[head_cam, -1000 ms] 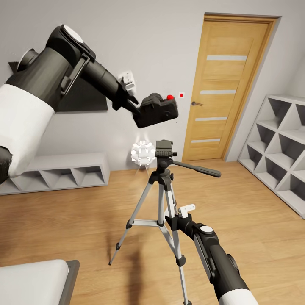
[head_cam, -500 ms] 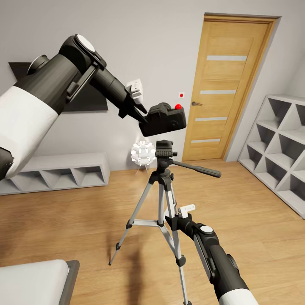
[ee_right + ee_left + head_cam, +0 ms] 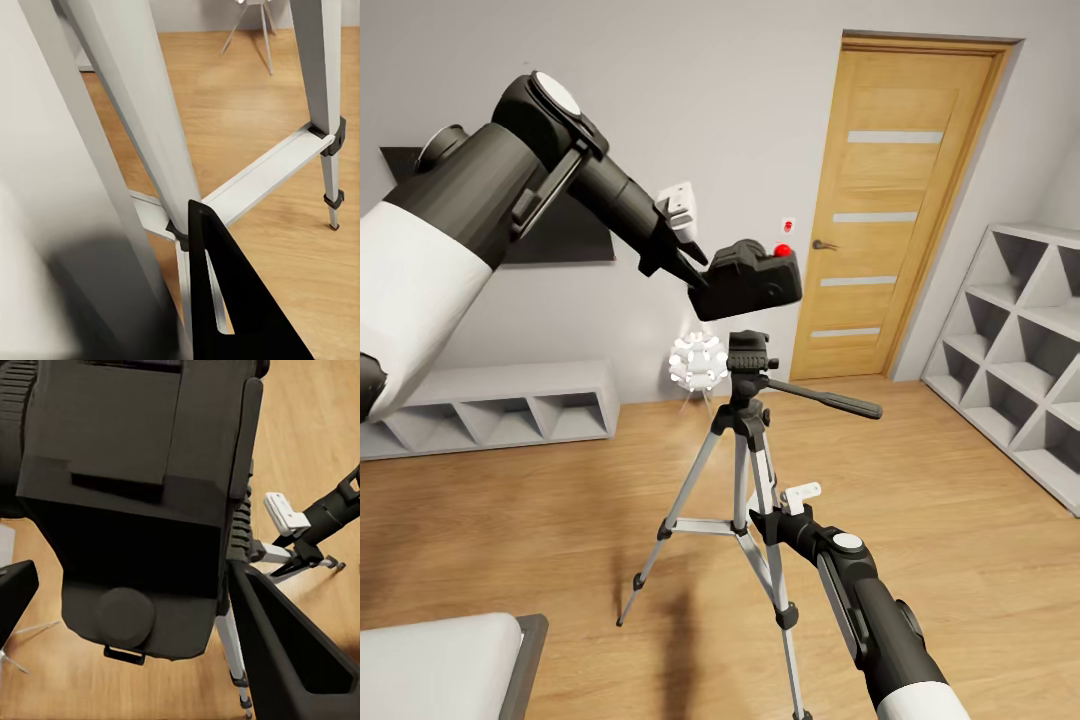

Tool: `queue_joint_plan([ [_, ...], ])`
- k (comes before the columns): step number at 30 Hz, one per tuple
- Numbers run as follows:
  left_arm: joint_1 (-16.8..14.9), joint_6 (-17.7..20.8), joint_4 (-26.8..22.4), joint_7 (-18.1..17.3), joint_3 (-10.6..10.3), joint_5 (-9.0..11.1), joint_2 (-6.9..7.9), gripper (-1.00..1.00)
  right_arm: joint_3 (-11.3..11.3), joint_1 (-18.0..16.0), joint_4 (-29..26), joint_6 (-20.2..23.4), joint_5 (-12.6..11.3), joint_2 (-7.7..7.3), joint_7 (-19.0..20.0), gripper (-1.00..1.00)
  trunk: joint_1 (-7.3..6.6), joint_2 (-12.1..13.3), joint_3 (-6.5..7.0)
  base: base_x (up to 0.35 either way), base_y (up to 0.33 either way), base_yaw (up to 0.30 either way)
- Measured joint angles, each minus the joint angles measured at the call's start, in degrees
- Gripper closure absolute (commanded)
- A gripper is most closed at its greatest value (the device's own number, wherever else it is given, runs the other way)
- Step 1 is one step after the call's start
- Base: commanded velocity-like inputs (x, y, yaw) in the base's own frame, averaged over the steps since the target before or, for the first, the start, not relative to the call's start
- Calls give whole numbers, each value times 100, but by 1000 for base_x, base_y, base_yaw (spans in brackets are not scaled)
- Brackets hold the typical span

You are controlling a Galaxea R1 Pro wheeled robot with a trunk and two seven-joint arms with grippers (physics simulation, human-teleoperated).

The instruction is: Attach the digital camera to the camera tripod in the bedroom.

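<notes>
The camera (image 3: 748, 281) hung just above the tripod (image 3: 745, 470) head in the head view, tilted a little, its red button near the door (image 3: 895, 210) side. The left gripper (image 3: 695, 272) was clamped on the camera's end away from the door. Below the tripod head, the right gripper (image 3: 760, 520) sat against a tripod leg where the braces meet; whether it had hold of the leg could not be told from here. One camera, one tripod, one door, two arms and two shelf units, a low one (image 3: 490, 408) along the wall behind the tripod and a cube one (image 3: 1020, 340) past the door, were in sight.

In the left wrist view the camera (image 3: 142, 502) sat between two dark fingers (image 3: 277, 645), closed on its sides, its top with a round dial facing the lens. The tripod (image 3: 247, 585) stood beyond it, with the right arm (image 3: 322, 517) beside its leg.

In the right wrist view a silver leg (image 3: 142, 127) of the tripod ran close past one black finger (image 3: 225, 300). A second leg and two braces were seen beyond. How wide the jaws stood could not be told.

To seat it well, I judged the camera should be levelled, its underside centred over the tripod head, then lowered straight and slowly while the right arm steadied the leg.
</notes>
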Motion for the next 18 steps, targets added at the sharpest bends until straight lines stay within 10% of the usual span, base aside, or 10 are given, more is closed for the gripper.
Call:
queue_joint_plan([
  [10, 1, 333, -283, 5, -93, -27, 251, 100, 0, 0, 0, 1, -5, 0, -1, 100, 0, 1, 0, 0, 0, 0],
  [18, 1, 392, -206, 5, -863, -35, 246, 100, 0, 0, 2, -1, -5, 0, -1, 100, 0, 1, 0, 0, 0, 0],
])
